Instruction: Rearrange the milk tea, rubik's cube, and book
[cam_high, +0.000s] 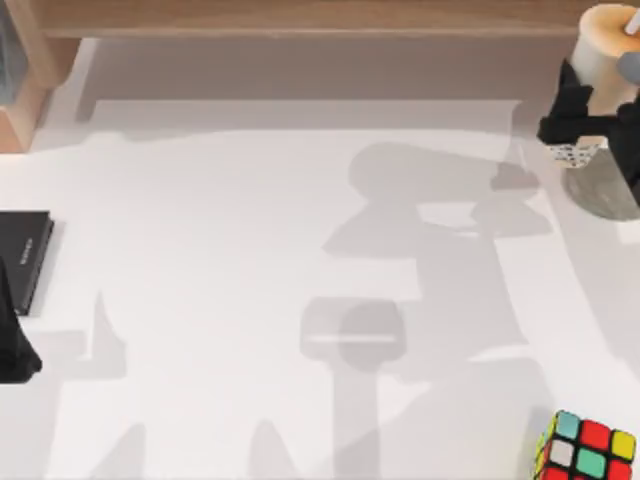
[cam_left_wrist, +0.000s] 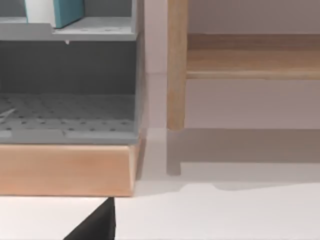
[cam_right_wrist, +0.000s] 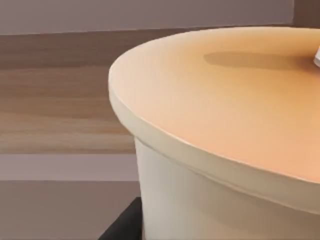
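So the white worktop (cam_high: 250, 250) takes up most of the top view, with a wooden shelf (cam_high: 300, 15) running along the far edge and a grey rack (cam_left_wrist: 70, 75) on a wood base at the far left.

The book (cam_left_wrist: 67, 11), teal cover and white pages, is standing on the upper level of that rack in the left wrist view. A flat black book (cam_high: 22, 255) lies at the left edge of the worktop, just beside my left arm, which looks parked there. I can't tell what its tool is doing, fingers aren't readable.

The real action is far right. The milk tea (cam_high: 600, 60) is upright, long axis vertical, and the right tool (cam_high: 585, 125) is clamped around its lower body, just above the speckled white base. In the right wrist view the cup's lid (cam_right_wrist: 225, 100) sits right in front of the camera, so the hold looks snug. Just beside and below it on the worktop is a flat grey round disc (cam_high: 605, 190). My guess is that's where the cup is headed, and the cup's base looks to be a bit off the disc toward the far edge.

The rubik's cube (cam_high: 585, 450) sits at the near right corner, well apart from the cup, nearer the right arm.
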